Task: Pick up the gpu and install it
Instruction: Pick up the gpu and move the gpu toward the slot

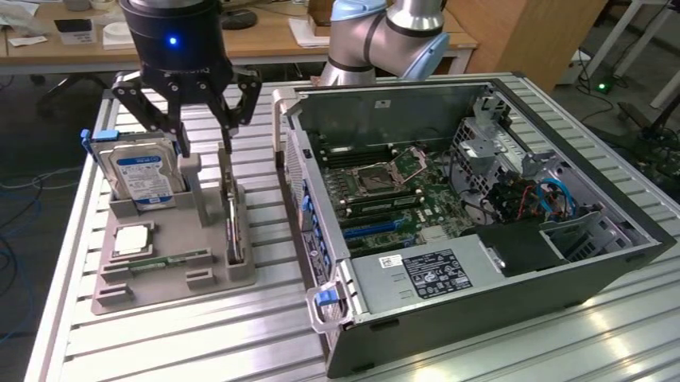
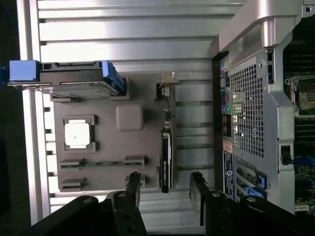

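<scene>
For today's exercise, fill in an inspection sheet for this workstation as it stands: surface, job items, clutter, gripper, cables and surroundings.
Surface: slatted metal table carrying a grey holder tray and an open computer case.
Job's things: gpu stands on edge in the tray, not yet lifted.
Clutter: hard drive, processor chip and memory stick in the same tray.
Grippers: gripper open over the tray, one finger to each side of the gpu's line, not clamped on it.
Cables: blue and red cables inside the case.
Surroundings: wooden desk behind the table.
</scene>
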`<action>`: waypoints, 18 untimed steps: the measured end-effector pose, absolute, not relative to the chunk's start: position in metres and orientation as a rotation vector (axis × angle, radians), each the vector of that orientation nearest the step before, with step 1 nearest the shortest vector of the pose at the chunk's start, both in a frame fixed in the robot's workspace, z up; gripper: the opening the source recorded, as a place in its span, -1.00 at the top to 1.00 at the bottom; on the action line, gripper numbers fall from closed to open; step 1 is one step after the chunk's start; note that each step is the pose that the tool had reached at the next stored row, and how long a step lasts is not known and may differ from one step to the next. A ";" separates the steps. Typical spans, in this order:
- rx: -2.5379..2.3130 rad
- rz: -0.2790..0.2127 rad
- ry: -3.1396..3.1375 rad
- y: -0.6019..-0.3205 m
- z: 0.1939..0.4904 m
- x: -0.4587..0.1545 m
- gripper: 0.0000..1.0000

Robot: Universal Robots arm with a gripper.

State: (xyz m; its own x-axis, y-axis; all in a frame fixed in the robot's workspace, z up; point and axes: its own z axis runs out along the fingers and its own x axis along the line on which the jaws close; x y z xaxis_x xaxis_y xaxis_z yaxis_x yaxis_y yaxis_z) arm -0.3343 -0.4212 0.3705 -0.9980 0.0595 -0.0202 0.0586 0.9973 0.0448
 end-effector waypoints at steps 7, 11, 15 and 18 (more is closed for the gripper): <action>0.109 0.069 3.117 -0.421 0.365 -0.334 -0.06; 0.110 0.069 3.117 -0.421 0.363 -0.334 -0.06; 0.110 0.069 3.117 -0.421 0.361 -0.334 -0.06; 0.110 0.069 3.117 -0.421 0.359 -0.334 -0.06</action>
State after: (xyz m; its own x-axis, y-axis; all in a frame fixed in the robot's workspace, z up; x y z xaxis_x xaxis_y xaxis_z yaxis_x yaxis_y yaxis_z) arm -0.3341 -0.4212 0.3590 -0.9973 0.0707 -0.0202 0.0698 0.9966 0.0448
